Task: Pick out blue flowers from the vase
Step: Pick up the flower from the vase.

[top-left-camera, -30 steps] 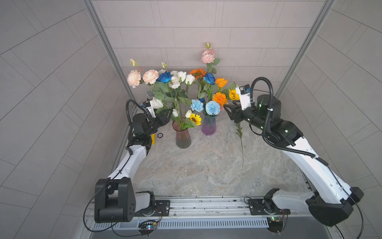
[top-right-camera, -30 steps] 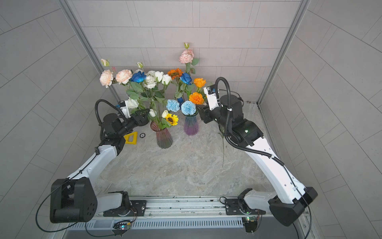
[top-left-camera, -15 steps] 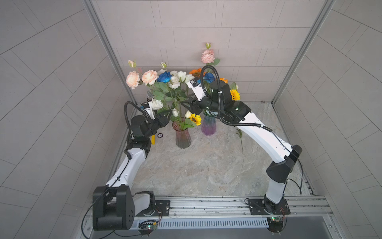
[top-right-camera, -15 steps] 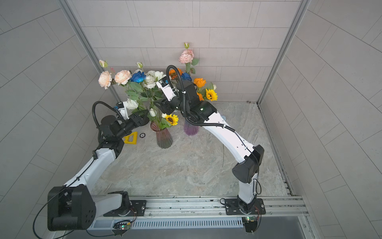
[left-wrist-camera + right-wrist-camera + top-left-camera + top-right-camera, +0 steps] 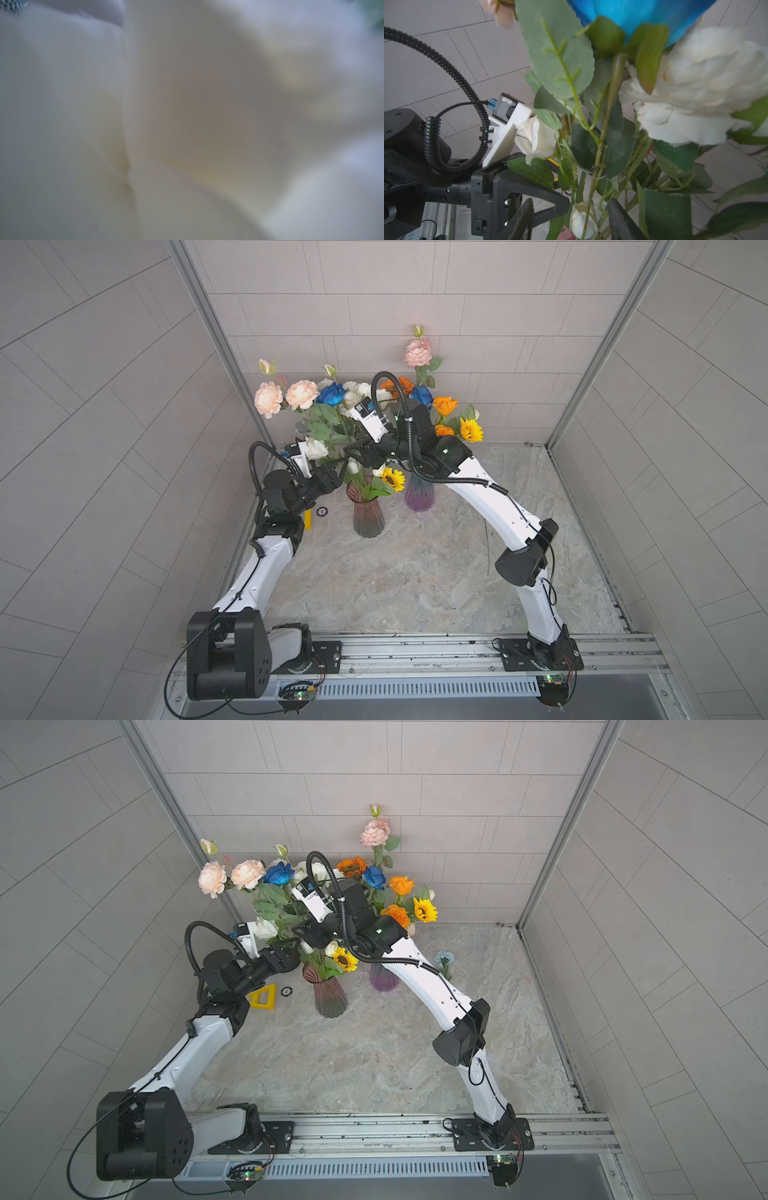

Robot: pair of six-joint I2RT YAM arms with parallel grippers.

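At the top of the right wrist view, a deep-blue rose (image 5: 633, 12) sat on a long green stem (image 5: 604, 124) that ran down the middle of the frame through serrated leaves. The right end effector (image 5: 570, 204) stood at the bottom edge with its fingers apart. The stem and a small white bud (image 5: 581, 218) passed between them, and nothing was clamped.

In a top view the same rose (image 5: 331, 393) stood in the upper centre, above the brownish vase (image 5: 368, 510). A second blue rose (image 5: 422, 395) rose to its right over the purple vase (image 5: 419, 497). A pale-blue carnation (image 5: 444, 957) lay on the desk (image 5: 374, 1052), right of centre.

The left end effector (image 5: 332, 480) reached in at the left of the bouquet. A white rose (image 5: 535, 139) pressed against its camera, so whether it was open or closed could not be told.

The flower looked light and artificial. Its stem was probably stiff and wire-cored, and its fabric petals would crush easily. The bare stretch of stem below the bloom, clear of the leaves, seemed the best place to hold it. The smooth stem might slip or twist in a loose pinch. Because the leaves were tangled with neighbouring stems, a straight pull along the stem would likely drag other white blooms out with it or tip the vase.
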